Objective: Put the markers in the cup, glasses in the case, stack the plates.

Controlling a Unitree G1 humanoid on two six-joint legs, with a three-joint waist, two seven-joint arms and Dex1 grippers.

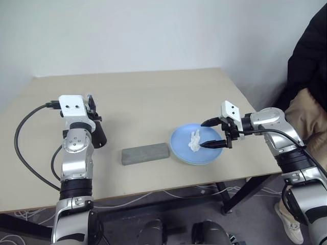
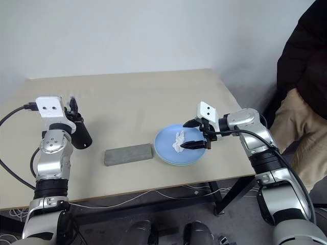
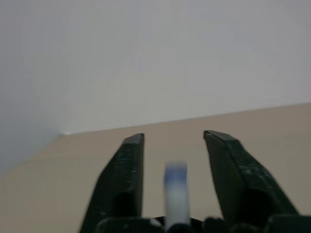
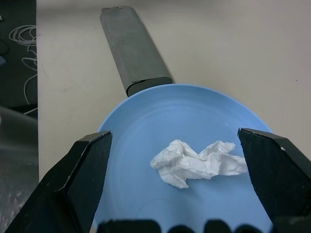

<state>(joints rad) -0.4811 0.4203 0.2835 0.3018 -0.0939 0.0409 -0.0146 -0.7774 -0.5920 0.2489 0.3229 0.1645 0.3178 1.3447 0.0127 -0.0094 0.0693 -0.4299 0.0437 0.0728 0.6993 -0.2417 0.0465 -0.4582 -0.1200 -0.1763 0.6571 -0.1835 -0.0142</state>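
Blue-capped marker [image 3: 175, 194] sits between my left end effector's [image 1: 92, 108] parted fingers over the black cup [image 1: 98, 133]; tilted, it could miss. Right end effector [image 1: 214, 133] hangs released above tissue [image 4: 197, 161] on stacked plates [image 1: 180, 148].

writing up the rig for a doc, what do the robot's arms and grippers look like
Both arms are jointed silver-grey metal segments with black bands. Each wrist carries a white camera box with a looping black cable. The left gripper and the right gripper each have two tapered black fingers.
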